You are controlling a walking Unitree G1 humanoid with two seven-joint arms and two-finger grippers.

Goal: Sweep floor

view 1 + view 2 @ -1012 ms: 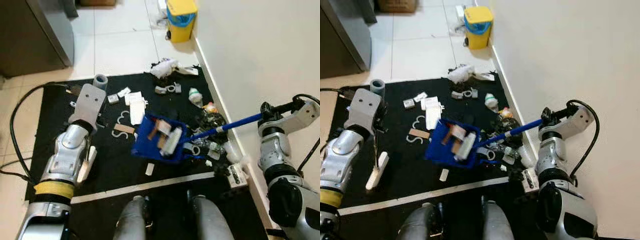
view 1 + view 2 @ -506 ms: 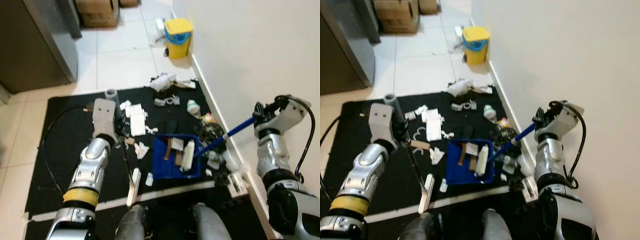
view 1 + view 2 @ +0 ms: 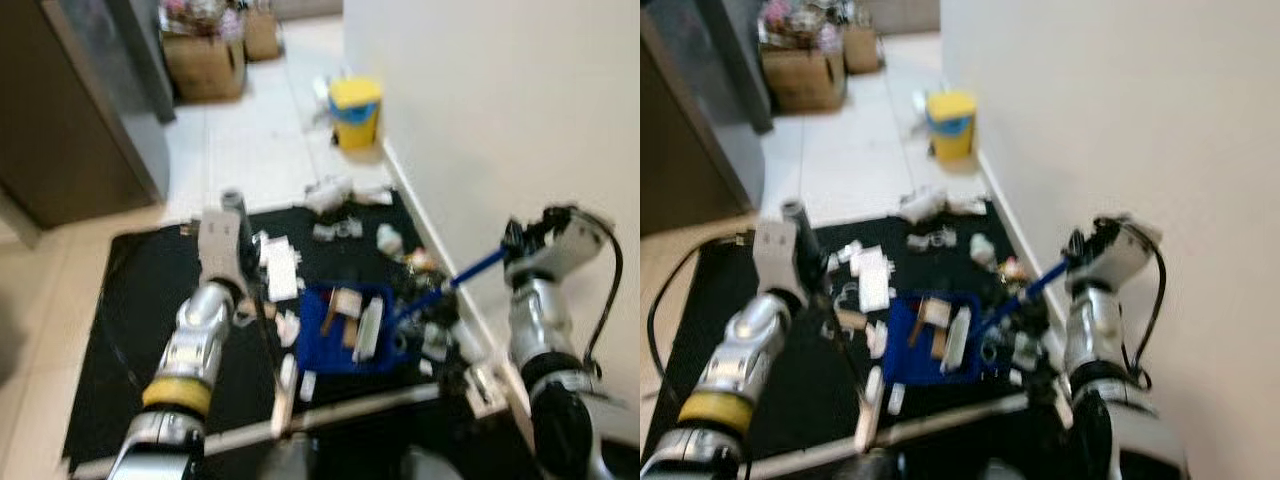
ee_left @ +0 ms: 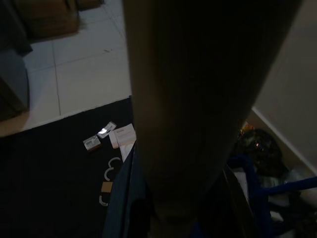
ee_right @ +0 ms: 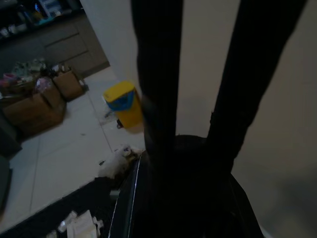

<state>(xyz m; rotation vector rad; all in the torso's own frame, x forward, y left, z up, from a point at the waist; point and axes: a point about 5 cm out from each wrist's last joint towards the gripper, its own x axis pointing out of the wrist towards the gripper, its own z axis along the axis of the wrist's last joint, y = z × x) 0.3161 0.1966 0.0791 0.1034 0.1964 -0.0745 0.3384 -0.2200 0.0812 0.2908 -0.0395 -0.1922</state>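
Note:
A blue dustpan (image 3: 355, 325) lies on the black mat (image 3: 130, 330) with paper scraps and a white tube in it. Its blue handle (image 3: 465, 272) rises to the right, where my right gripper (image 3: 515, 245) is shut on its end close to the wall. My left gripper (image 3: 243, 275) is shut on a thin dark brush handle (image 3: 840, 345). The white brush head (image 3: 286, 385) rests on the mat just left of the dustpan. Loose litter (image 3: 280, 270) lies behind the pan, and dark rubbish (image 3: 425, 275) is piled along the wall. The eye views are blurred.
A yellow bin (image 3: 355, 110) stands by the wall beyond the mat, cardboard boxes (image 3: 205, 65) farther back. A dark cabinet (image 3: 70, 120) rises at the left. A white clump (image 3: 330, 190) lies at the mat's far edge. A white line (image 3: 340, 412) crosses the mat's near edge.
The camera has tilted up, showing more of the room. The dustpan went from tilted to flat on the mat. My left arm brought the brush head in beside the pan.

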